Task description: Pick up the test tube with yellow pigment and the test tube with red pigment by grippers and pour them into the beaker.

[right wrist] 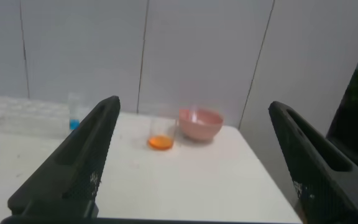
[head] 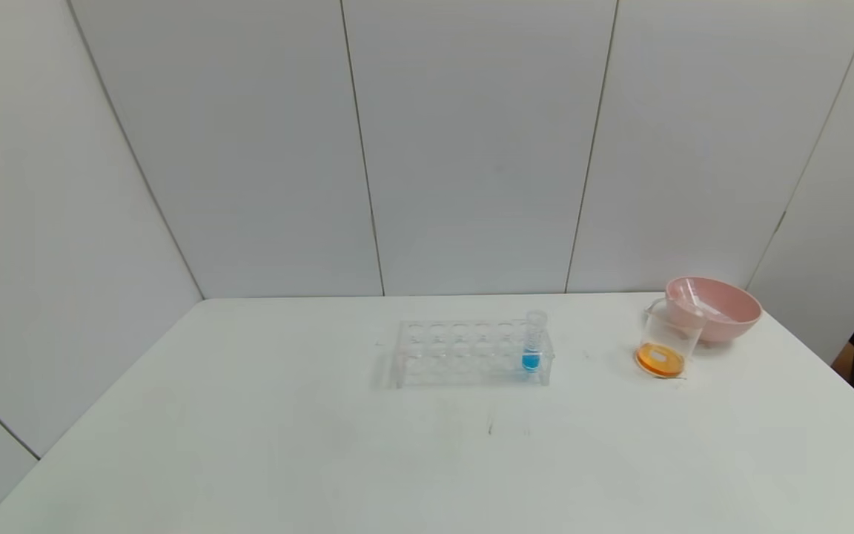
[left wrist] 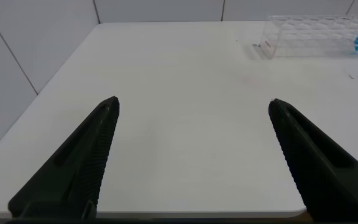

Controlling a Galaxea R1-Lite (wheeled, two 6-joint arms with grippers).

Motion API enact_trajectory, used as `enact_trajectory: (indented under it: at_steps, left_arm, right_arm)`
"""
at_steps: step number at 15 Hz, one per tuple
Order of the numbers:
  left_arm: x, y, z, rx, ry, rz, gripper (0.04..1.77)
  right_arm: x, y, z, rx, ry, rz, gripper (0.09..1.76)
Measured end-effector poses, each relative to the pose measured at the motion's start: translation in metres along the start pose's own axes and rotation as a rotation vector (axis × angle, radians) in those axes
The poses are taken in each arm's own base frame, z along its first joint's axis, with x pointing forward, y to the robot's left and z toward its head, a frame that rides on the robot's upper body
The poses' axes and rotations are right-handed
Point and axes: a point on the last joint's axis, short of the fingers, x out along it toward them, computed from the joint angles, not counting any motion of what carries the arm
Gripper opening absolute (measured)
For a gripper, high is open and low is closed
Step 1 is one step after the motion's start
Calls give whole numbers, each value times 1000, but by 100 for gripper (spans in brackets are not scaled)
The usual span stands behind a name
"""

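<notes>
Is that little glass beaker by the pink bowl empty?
No. The small clear glass beaker holds a shallow layer of orange liquid at its bottom, standing upright.

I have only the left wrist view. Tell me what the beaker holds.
Observer: The beaker holds a shallow layer of orange liquid at its bottom.
Operator: Name what stands next to it.
Observer: A pink bowl sits just behind it, near the far right corner of the table; I cannot tell whether they touch.
Operator: Report the right pincer.
Observer: The right pincer is open and empty, back from the beaker and facing it.
</notes>
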Motion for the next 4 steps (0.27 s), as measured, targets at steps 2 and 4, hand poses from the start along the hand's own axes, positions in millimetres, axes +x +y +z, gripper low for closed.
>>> enact_trajectory:
  at_steps: [2,4]
  left_arm:
    - [0,0,0,0,0,0,172]
    - [0,0,0,0,0,0,172]
  right_arm:
    - [-2,3,-23,18,188,14,171]
    - [-6,5,-39,63,338,19,171]
